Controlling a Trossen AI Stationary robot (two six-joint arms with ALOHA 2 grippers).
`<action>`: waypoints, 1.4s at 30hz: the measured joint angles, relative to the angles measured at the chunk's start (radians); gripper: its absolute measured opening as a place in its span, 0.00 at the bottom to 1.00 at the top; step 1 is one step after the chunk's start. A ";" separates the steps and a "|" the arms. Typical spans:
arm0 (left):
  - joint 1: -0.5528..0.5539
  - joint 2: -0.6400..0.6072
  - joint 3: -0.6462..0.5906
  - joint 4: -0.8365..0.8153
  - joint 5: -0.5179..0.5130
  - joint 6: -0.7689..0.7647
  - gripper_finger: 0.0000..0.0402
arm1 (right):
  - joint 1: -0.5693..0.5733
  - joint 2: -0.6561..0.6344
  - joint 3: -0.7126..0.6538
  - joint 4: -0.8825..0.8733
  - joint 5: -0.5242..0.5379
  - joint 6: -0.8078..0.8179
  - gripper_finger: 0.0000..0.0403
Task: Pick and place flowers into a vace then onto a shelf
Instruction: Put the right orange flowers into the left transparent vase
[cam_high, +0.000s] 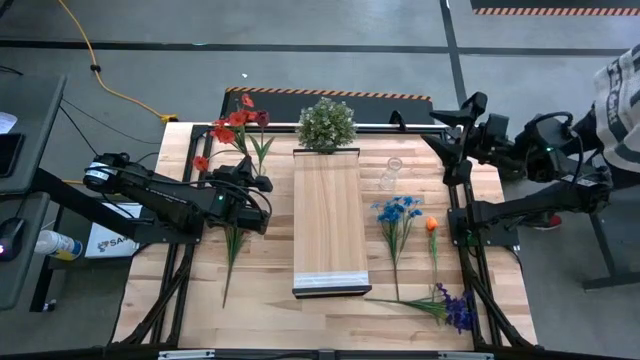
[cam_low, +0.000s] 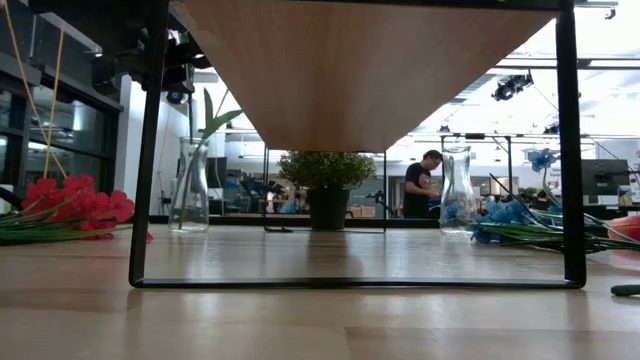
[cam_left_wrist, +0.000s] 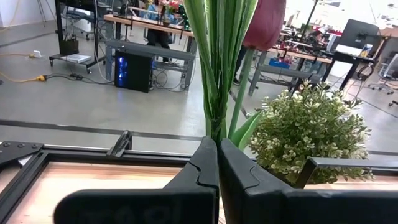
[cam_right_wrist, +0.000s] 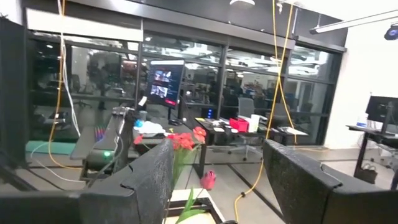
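My left gripper (cam_high: 252, 180) is shut on the green stems of a bunch of red flowers, over a glass vase (cam_low: 190, 185) left of the shelf (cam_high: 328, 220). Red flowers (cam_high: 235, 125) lie at the far left, and one long stem (cam_high: 232, 255) lies near the left arm. Blue flowers (cam_high: 398, 212), an orange one (cam_high: 431, 224) and purple ones (cam_high: 458, 310) lie on the table right of the shelf. A second glass vase (cam_high: 392, 172) stands there too. My right gripper (cam_right_wrist: 214, 180) is raised at the far right, open, with nothing between its fingers. My left gripper pinches the red flowers' green stems between its two fingers. The fingers lie level, across the stems, pointing toward the table's far edge. The flowers stand upright with their blooms above the fingers, and their lower stems reach down into the vase.
A bushy green potted plant (cam_high: 326, 124) stands at the shelf's far end. The shelf rests on thin black legs (cam_low: 145, 180). A person's sleeve (cam_high: 620, 95) shows beyond the table's right edge. Bare tabletop lies near the front edge.
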 joint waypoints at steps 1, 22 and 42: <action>0.000 0.000 0.000 0.000 0.002 0.000 0.07 | 0.000 0.000 0.000 0.000 0.001 0.000 0.59; 0.022 0.009 0.000 0.000 0.016 0.018 0.07 | 0.000 0.000 0.000 -0.001 0.001 -0.019 0.59; 0.072 0.011 -0.001 0.189 0.082 0.172 0.08 | 0.000 0.000 0.000 0.003 0.002 -0.045 0.59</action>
